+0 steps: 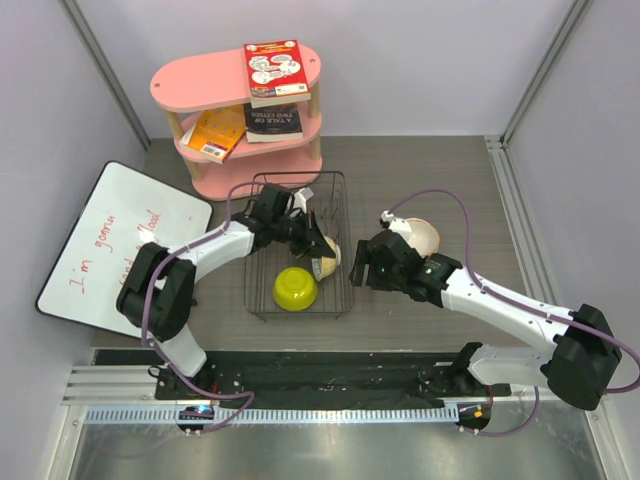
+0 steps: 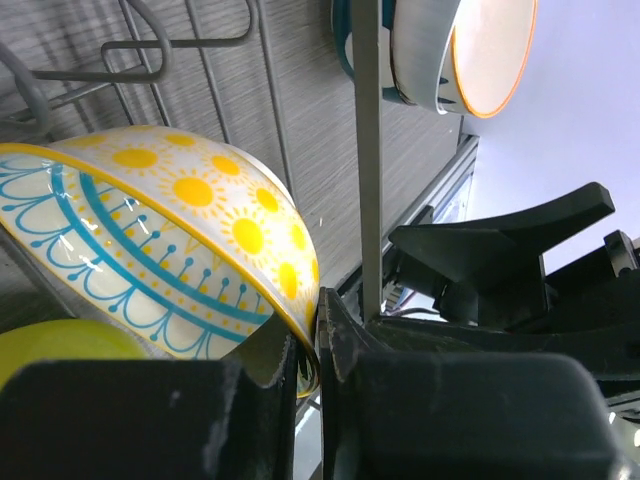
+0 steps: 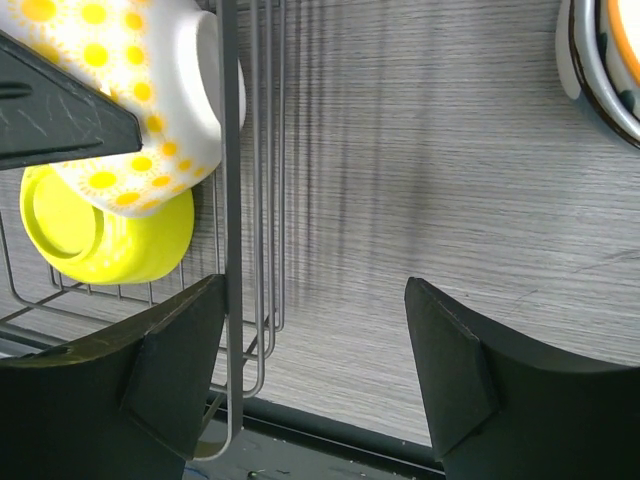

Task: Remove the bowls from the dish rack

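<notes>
Dish rack (image 1: 335,195): centre of worktop (image 1: 430,170).
Yellow-green bowl (image 1: 295,288): inside rack, 6 o'clock end, upside down.
Sun-patterned bowl (image 1: 327,258): rack's 4 o'clock edge, tilted, rim clenched by left pincer (image 2: 305,360).
Stacked bowls (image 1: 420,235): on worktop, 3 o'clock of rack.
Right pincer (image 3: 312,370): released, fingers spread, at rack's 3 o'clock rim.

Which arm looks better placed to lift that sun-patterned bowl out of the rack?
Left. The left gripper is clamped on the rim of the sun-patterned bowl inside the dish rack. The right gripper hangs open outside the rack, over the table, holding nothing.
</notes>
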You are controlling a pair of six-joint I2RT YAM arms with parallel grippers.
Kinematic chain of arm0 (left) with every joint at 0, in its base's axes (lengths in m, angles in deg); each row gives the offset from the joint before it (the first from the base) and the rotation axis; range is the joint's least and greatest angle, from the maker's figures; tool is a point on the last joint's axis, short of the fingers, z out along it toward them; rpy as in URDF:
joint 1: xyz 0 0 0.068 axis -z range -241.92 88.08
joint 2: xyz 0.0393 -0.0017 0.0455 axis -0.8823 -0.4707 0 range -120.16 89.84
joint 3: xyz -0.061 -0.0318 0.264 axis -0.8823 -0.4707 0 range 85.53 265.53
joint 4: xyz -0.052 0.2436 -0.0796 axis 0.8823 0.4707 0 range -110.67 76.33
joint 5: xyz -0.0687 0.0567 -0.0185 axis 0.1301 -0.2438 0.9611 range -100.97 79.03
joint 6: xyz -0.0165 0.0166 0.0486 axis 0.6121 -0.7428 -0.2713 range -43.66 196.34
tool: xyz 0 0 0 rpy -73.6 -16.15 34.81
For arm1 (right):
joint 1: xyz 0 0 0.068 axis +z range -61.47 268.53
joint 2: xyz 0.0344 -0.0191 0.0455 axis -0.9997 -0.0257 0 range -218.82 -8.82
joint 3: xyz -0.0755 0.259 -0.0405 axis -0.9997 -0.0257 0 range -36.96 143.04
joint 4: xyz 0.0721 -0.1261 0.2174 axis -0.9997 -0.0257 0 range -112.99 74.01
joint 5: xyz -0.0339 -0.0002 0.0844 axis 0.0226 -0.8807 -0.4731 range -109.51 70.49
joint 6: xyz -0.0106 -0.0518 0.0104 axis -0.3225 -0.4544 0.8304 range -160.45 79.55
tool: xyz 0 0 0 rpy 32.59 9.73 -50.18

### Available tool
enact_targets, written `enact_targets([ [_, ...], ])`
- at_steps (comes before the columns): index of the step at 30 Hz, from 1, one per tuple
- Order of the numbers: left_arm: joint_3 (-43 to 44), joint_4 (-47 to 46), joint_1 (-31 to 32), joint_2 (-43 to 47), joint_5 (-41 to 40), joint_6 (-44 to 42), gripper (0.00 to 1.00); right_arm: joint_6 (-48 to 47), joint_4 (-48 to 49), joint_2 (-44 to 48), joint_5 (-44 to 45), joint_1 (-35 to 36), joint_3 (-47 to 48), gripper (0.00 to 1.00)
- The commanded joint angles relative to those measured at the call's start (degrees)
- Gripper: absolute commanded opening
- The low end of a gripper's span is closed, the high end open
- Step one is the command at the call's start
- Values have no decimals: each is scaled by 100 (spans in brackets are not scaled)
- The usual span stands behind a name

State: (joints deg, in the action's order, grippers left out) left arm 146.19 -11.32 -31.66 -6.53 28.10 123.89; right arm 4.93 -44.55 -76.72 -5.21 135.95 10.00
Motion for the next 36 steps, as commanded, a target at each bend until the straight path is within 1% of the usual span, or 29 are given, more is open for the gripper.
enact_targets([
  [1, -2, 287, -3, -30, -189, -193, 4, -56, -27, -4, 178, -5, 217, 77],
  [7, 42, 340, -3, 66, -286, -281, 2, -39, -53, 145, 274, -5, 235, 77],
  [10, 296, 664, -3, 137, -400, -430, 1, -47, -106, 224, 362, -13, 278, 77],
  [13, 718, 1094, -3, 190, -584, -667, 1, -82, -194, 295, 424, -13, 357, 77],
  [14, 997, 1209, -3, 190, -654, -712, 1, -91, -299, 312, 520, -22, 427, 77],
  [18, 1674, 1772, -3, 146, -821, -1010, 0, -161, -686, 365, 889, -57, 665, 77],
  [20, 1878, 1983, -3, 163, -901, -1072, 0, -162, -879, 417, 1021, -83, 761, 77],
  [24, 2413, 2369, 50, 190, -1138, -1326, 0, -30, -1090, 786, 1477, -285, 815, 75],
  [25, 2737, 2649, 85, 129, -1173, -1588, 0, -30, -1204, 978, 1505, -355, 850, 75],
  [27, 3309, 3158, 374, -29, -1549, -1941, 0, -135, -1371, 1112, 1610, -514, 1069, 74],
  [28, 3990, 3736, 506, -274, -2004, -2143, 0, -196, -1642, 1164, 1663, -688, 1209, 74],
  [29, 4336, 4011, 820, -450, -2200, -2510, 0, -249, -1810, 1165, 1759, -760, 1550, 74],
  [30, 4653, 4275, 954, -626, -2376, -2644, 0, -310, -1968, 1147, 1890, -795, 1736, 74],
  [31, 5300, 4686, 1103, -993, -2717, -2750, 0, -433, -2265, 1139, 2188, -865, 1912, 74],
  [32, 5550, 4838, 1314, -1162, -2851, -2908, 0, -469, -2408, 1121, 2338, -892, 2253, 74],
  [34, 6051, 5181, 1526, -1496, -3062, -3014, 0, -565, -2663, 1156, 2611, -997, 2510, 72],
  [35, 6480, 5261, 1605, -1785, -3202, -3084, 0, -583, -2699, 1252, 2647, -1154, 2659, 72],
  [36, 6667, 5340, 1797, -1953, -3265, -3129, 0, -601, -2734, 1305, 2674, -1243, 2704, 72],
])
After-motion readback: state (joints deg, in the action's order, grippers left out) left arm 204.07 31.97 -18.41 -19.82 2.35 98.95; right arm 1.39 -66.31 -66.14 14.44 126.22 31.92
